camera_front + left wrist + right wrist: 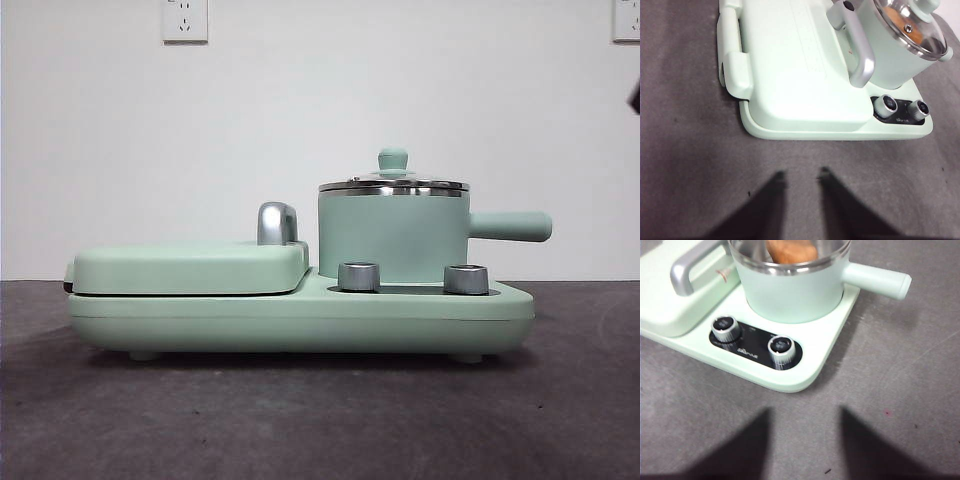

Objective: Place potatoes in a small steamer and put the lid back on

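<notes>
The small steamer stands on the right half of the mint-green appliance, its side handle pointing right. The glass lid sits on its steel rim, knob up. Through the glass the orange-brown potato shows inside the pot; the right wrist view also shows the potato in the pot. My left gripper hangs open over the grey table in front of the griddle side. My right gripper is open, above the table in front of the control knobs. Neither holds anything.
A flat griddle cover with a chrome handle fills the appliance's left half. Two steel knobs stand before the pot on the base. A black arm tip shows at the right edge.
</notes>
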Available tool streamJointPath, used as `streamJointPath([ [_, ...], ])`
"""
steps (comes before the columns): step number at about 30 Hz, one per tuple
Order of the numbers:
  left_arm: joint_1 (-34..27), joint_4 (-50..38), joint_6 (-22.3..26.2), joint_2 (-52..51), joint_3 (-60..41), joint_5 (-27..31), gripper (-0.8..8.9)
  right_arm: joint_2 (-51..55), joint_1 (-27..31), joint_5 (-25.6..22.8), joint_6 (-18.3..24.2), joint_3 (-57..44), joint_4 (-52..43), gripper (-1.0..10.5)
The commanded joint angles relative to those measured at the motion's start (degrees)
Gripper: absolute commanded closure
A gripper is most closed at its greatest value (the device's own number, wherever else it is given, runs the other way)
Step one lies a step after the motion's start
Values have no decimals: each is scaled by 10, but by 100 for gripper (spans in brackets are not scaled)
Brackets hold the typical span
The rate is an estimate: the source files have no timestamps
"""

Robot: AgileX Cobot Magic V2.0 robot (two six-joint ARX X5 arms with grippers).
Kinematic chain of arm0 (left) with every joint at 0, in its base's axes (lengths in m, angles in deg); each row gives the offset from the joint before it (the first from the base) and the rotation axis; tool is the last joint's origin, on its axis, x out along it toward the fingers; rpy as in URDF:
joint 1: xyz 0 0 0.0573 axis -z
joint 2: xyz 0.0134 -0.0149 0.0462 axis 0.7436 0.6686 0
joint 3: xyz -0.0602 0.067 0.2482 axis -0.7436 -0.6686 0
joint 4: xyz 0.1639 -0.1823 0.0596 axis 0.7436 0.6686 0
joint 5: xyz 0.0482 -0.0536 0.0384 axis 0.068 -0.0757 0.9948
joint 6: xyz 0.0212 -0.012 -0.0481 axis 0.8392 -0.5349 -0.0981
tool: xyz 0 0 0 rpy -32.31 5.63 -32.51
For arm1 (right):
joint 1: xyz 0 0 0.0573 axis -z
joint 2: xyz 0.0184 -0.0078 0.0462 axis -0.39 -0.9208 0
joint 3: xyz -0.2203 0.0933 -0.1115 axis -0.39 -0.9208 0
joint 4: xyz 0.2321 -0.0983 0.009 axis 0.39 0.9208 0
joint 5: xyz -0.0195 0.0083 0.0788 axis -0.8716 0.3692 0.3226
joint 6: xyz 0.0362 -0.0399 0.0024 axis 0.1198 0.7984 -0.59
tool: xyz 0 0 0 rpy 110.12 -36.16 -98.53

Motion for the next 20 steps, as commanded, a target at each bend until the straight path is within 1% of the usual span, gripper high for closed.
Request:
streamJointPath([
  [1,2,-7,2,-2,3,-1,808,-2,-4,14,-5,3,6,908],
  [14,1,-8,2,-3,3,-1,808,-2,-4,12,-5,3,9,908],
  [15,0,-3,9,-10,3,-1,808,-2,-4,12,-5,3,9,908],
  [16,-1,-7,43,-17,0,3,807,-2,-4,12,-5,3,9,908],
  [17,-6,-21,65,-27,-8,6,808,-2,-4,12,-5,3,9,908],
  [20,-35,-114,113,-82,-68,7,808,-2,-4,12,-5,3,9,908],
])
